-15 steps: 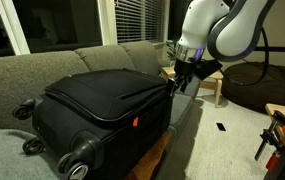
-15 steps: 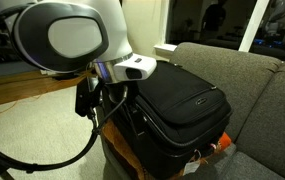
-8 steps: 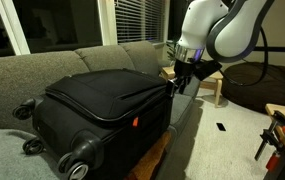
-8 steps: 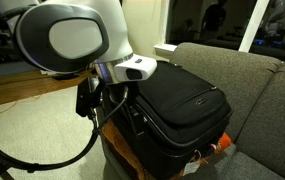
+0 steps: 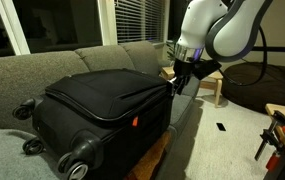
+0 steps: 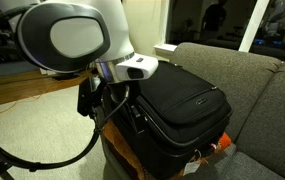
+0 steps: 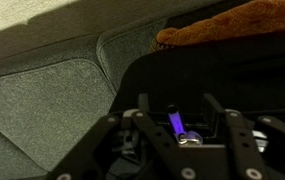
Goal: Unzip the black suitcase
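Scene: grey couch taken as reference; also seen in the opposite exterior view and as grey fabric panels in the wrist view.

Black suitcase: lies flat on the couch seat, front panel up, filling most of the seat width. Wheels point along the couch, away from the gripper; a small red tag sits on the side wall facing away from the couch back. In an exterior view the front pocket seam runs around the top panel. In the wrist view its dark fabric fills the right half, against the couch upholstery.

Arm: white, reaches down at the couch's arm end. Gripper is at the suitcase corner nearest that couch end, fingers pointing down at the edge.

Gripper state: wrist view shows both fingers standing apart over the dark suitcase edge, with a small purple part low between them. Cannot tell whether anything is pinched; the jaws are part open.

Other: orange-brown fuzzy cloth lies under the suitcase on the couch. Wooden stool stands just past the couch's arm end.
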### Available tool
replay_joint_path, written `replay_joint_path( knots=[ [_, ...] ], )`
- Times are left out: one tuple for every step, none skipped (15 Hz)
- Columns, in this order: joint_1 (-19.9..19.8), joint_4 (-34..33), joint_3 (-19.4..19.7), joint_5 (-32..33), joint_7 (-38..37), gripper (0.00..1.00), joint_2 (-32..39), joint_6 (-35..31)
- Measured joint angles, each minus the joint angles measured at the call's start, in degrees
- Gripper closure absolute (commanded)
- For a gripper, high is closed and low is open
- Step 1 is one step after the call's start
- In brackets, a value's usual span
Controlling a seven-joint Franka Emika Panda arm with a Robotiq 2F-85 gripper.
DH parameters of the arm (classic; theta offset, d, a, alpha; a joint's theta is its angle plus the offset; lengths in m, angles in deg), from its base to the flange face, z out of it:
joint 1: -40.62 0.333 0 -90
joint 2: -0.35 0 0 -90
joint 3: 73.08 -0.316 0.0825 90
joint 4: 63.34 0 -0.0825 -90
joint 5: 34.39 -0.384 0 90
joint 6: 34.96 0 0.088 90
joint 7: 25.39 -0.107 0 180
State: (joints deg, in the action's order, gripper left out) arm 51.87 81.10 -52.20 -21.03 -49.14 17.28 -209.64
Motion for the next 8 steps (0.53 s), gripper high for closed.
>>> replay_joint_path(
  knots=[
    [0.0,0.0,0.1,0.0,0.0,0.43,0.0,0.0],
    [0.0,-0.1,0.1,0.0,0.0,0.49,0.1,0.0],
    [0.0,-0.1,0.1,-0.1,0.0,0.52,0.1,0.0],
    [0.0,-0.1,0.1,-0.1,0.0,0.62,0.1,0.0],
    [0.0,-0.1,0.1,-0.1,0.1,0.8,0.1,0.0],
    [0.1,-0.2,0.1,-0.1,0.1,0.83,0.1,0.0],
    [0.1,-0.4,0.2,-0.1,0.1,0.91,0.1,0.0],
    [0.2,-0.5,0.2,-0.1,0.1,0.93,0.1,0.0]
  ],
)
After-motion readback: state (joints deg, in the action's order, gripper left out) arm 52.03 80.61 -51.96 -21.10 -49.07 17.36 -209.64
